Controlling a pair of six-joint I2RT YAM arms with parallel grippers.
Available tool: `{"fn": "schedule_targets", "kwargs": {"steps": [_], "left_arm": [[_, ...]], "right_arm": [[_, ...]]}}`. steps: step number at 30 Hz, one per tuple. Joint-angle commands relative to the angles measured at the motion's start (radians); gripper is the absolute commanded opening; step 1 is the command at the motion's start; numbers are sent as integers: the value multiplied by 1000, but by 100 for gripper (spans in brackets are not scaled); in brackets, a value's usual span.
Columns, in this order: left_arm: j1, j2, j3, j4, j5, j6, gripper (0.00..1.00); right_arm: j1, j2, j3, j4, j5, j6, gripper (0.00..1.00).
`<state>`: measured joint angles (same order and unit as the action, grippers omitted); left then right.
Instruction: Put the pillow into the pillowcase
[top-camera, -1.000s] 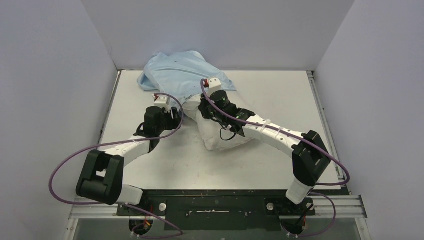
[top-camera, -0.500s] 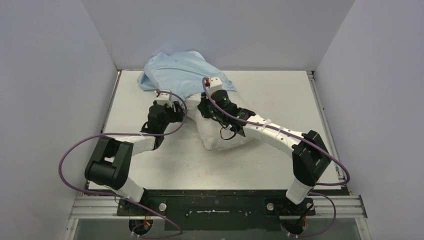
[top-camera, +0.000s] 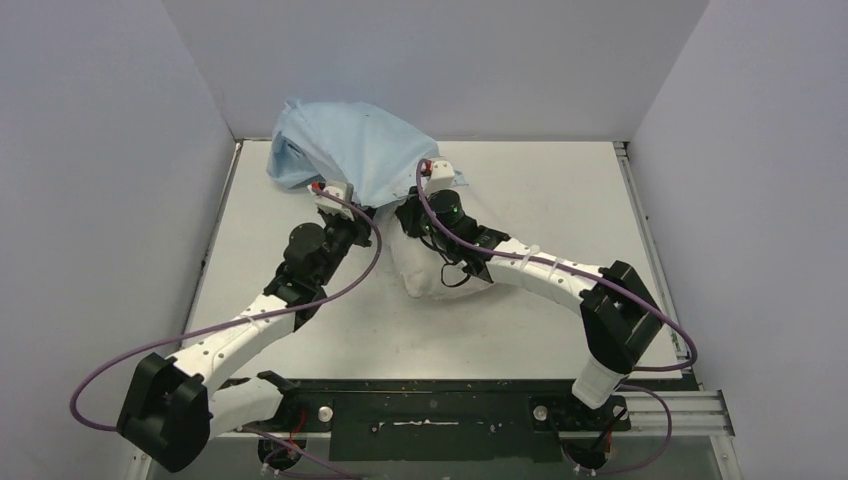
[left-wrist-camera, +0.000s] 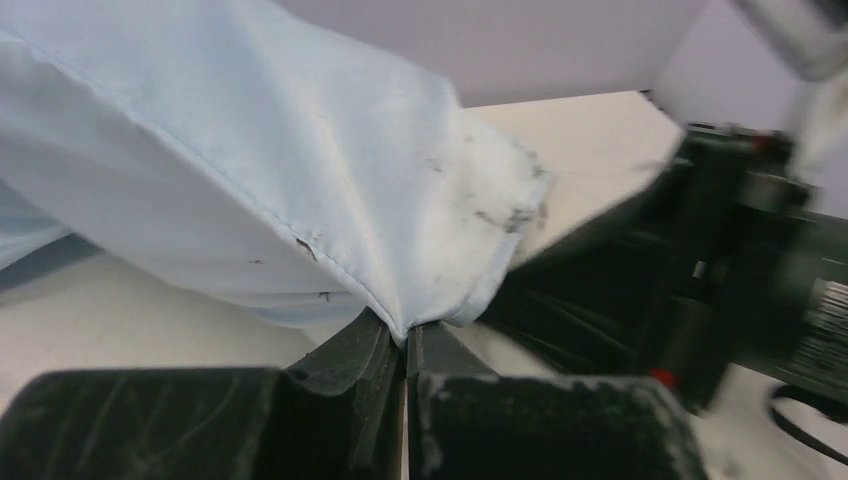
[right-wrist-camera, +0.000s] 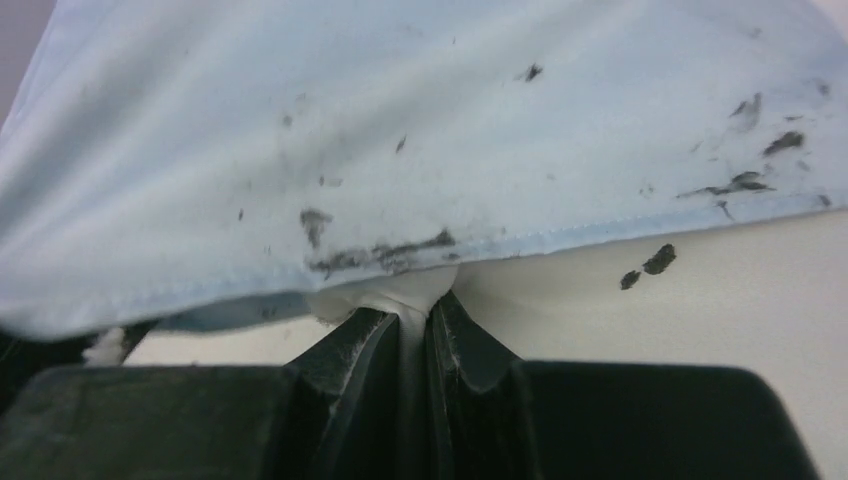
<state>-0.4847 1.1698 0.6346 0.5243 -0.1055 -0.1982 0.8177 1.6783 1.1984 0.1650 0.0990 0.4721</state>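
Your left gripper (left-wrist-camera: 405, 338) clamps the hem of the wrinkly light blue fabric pillowcase (top-camera: 350, 150) — tenting its mouth over the plump white rectangular pillow's (top-camera: 417, 277) far end, which your right gripper pinches, mid-table.

1. The pillowcase (top-camera: 350, 150): thin light blue woven cloth, matt and wrinkled, with a stitched hem and dark smudges.
2. The pillow (top-camera: 422, 280): white cloth, slightly fuzzy, matt.
3. Fingers of the left gripper (left-wrist-camera: 404, 345) and the right gripper (right-wrist-camera: 415, 320): black matt plastic, scuffed, dusted with pale lint.
4. The table (top-camera: 560, 200): smooth, matt, off-white.
5. The near rail (top-camera: 690, 410): bare silvery metal.
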Motion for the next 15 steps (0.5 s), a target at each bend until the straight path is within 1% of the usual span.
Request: {"fn": "schedule_targets", "kwargs": {"steps": [1, 5, 8, 12, 15], "left_arm": [[-108, -104, 25, 5, 63, -48, 0], [-119, -103, 47, -21, 105, -79, 0], [-129, -105, 77, -86, 135, -79, 0], [-138, -148, 45, -121, 114, -87, 0], [-138, -188, 22, -144, 113, -138, 0]], "right_arm": [[3, -21, 14, 226, 81, 76, 0], [5, -19, 29, 260, 143, 110, 0], [3, -28, 41, 285, 179, 123, 0], [3, -40, 44, 310, 208, 131, 0], [11, -27, 37, 305, 187, 131, 0]]}}
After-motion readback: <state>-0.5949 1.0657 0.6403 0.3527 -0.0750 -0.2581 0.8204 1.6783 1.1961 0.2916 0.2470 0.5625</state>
